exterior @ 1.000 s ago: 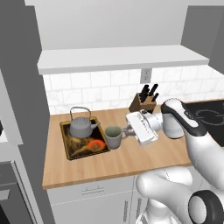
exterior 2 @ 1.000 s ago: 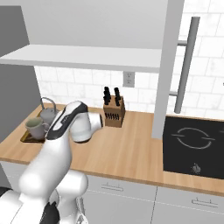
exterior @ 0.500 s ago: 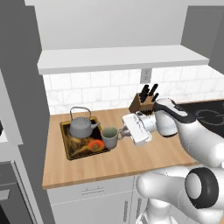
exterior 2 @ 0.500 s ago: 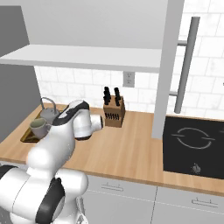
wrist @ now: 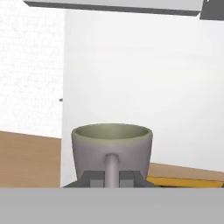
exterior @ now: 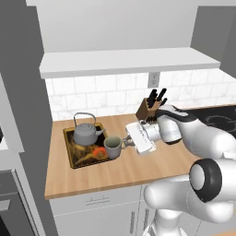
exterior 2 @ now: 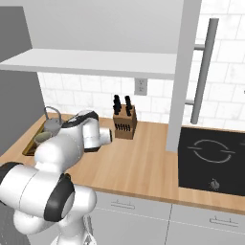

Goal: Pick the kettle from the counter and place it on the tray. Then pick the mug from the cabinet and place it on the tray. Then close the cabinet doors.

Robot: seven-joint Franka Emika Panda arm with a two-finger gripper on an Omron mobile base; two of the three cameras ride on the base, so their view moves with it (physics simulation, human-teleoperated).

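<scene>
Left base view: the hand [exterior: 125, 141] reaches out level from the arm and is pinched shut on the side handle of the mug [exterior: 112, 147], which sits upright at the near right corner of the tray [exterior: 69, 148]. Whether its base is resting on the tray floor or hanging just above it cannot be told. The kettle [exterior: 85, 133] already stands on the tray, just behind and to the left of the mug and close to it, on the counter [exterior: 120, 171].

In the hand view the mug [wrist: 112, 151] stands directly ahead of the fingertips [wrist: 89, 179], its handle running straight down between them, the open mouth facing up and the tray's gold rim [wrist: 183, 181] showing low to the right.

The mug looks like glazed ceramic: stiff, fairly light, smooth enough to slip and likely to chip if knocked against the metal kettle. The handle is a narrow hold, so the cup could swing about it; I'd judge a slow, level release safest, with the hand drawing straight back away from the kettle. The cabinet door [exterior 2: 182, 72] with its bar handle [exterior 2: 204, 69] hangs open at the right.
</scene>
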